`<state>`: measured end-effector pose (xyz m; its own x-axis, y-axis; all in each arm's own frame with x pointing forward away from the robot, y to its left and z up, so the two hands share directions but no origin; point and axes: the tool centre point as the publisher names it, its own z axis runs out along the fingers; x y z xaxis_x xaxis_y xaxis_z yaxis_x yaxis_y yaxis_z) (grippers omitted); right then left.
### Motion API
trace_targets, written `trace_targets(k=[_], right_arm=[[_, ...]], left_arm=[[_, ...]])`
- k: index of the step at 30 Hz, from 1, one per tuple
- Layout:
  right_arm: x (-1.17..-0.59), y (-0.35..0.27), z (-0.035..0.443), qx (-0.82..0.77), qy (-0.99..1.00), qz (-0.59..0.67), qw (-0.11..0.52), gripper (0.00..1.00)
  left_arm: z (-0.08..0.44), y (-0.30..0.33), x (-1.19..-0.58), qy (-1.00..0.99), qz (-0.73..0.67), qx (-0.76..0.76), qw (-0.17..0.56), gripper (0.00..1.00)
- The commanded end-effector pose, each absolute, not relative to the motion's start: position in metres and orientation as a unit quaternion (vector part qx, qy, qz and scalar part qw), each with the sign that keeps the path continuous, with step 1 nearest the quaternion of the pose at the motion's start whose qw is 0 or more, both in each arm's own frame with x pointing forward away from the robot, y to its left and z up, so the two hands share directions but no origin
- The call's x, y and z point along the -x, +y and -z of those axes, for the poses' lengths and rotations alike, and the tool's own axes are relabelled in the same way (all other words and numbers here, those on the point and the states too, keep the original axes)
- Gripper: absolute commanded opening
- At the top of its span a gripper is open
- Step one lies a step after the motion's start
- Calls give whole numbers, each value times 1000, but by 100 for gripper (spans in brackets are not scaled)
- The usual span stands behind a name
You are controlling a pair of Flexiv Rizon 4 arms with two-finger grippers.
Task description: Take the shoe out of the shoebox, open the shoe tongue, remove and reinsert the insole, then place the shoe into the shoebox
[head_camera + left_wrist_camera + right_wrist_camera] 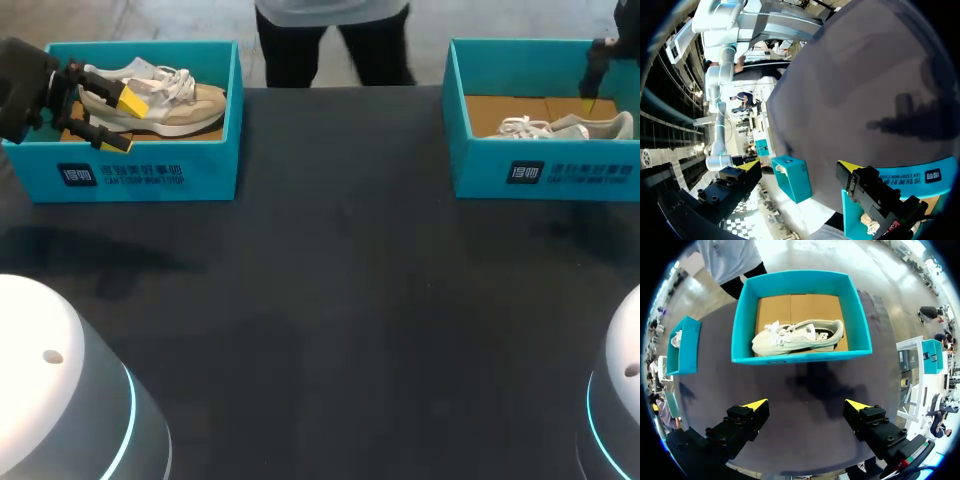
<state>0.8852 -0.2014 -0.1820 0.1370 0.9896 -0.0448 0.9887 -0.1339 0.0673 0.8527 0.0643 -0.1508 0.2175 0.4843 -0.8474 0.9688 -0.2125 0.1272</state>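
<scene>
— Right pincer (806, 404): what state, and what lies ahead of it?

— Fingers spread wide, nothing between them. Nearest ahead is the bare dark bench (805, 385). Beyond that is the front wall of the right shoebox (800, 358). Inside, on the cardboard floor, the white shoe (799, 336) rests on its sole, well apart from both fingertips.

— Long axis of that shoe?

— Parallel to the box's front wall, and so parallel to the line joining the two fingertips. Toe and laces point toward the middle of the bench, heel toward its outer end. On this reading, the pincer would meet the shoe end to end. A grasp across the narrow width would probably call for a turn of the wrist before the descent.

— And the left pincer (800, 165)?

— Also wide, also empty. In the head view it hangs high over the near end of the left shoebox (150, 178). One yellow tip overlaps the beige shoe (175, 108); the other is near the front wall. Neither tip touches the shoe. This shoe also lies along its box's length, toe toward the middle of the bench.

— Which arm is nearer its shoe?

— Neither is clearly nearer. Both pincers stand well above their shoes.
</scene>
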Motion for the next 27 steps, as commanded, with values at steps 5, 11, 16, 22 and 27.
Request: trace_targets(k=[5, 11, 16, 22, 27], right_arm=[[-875, -207, 186, -750, 660, -23, 44, 100], [-875, -207, 186, -750, 660, -23, 44, 100], [-875, -207, 186, -750, 660, -23, 44, 100], [-875, -207, 186, -750, 660, -23, 44, 100], [-875, -207, 186, -750, 660, -23, 44, 100]], left_arm=[[151, 64, -853, 521, 345, -698, 350, 100], [151, 64, -853, 521, 345, -698, 350, 100], [151, 64, -853, 521, 345, -698, 350, 100], [151, 64, -853, 521, 345, -698, 350, 100], [151, 64, -853, 521, 345, -698, 350, 100]])
